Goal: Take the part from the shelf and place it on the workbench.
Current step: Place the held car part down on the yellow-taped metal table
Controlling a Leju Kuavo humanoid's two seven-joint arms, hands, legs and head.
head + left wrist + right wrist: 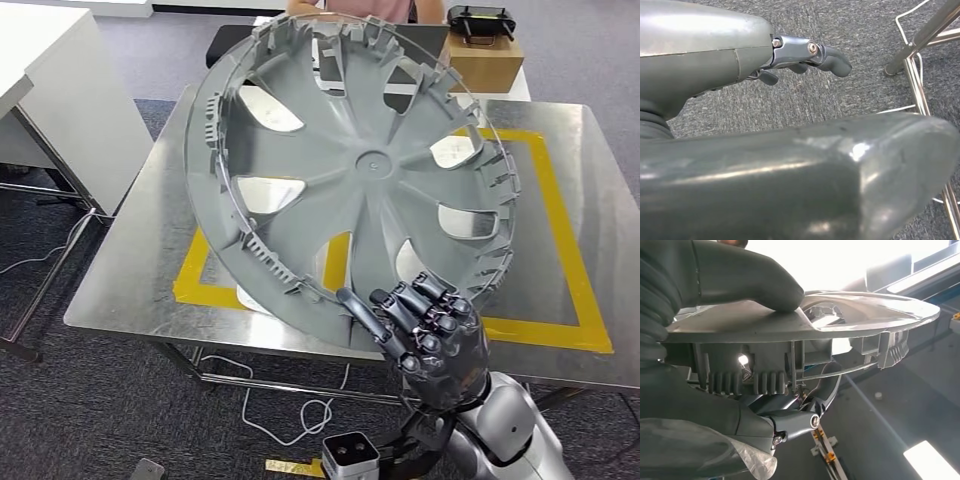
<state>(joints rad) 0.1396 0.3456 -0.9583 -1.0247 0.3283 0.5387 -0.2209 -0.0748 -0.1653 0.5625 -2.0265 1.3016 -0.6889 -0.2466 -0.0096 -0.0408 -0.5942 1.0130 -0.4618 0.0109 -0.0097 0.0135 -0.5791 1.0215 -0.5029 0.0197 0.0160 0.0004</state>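
A large grey plastic wheel cover (355, 165), the part, hangs tilted above the steel workbench (128, 270), its ribbed inner side toward me. My right hand (426, 335) grips its near lower rim, dark fingers curled over the edge. In the right wrist view the thumb (749, 277) presses one face of the wheel cover (851, 310) and the fingers (806, 415) hook behind the rim. My left hand (791, 55) hangs over grey carpet with its fingers loosely extended and nothing in it.
A yellow tape rectangle (573, 280) marks the workbench top. A cardboard box (487, 60) with a black controller on it sits at the far edge, where a person sits. A white cabinet (68, 100) stands left. Cables (302, 415) lie on the carpet below.
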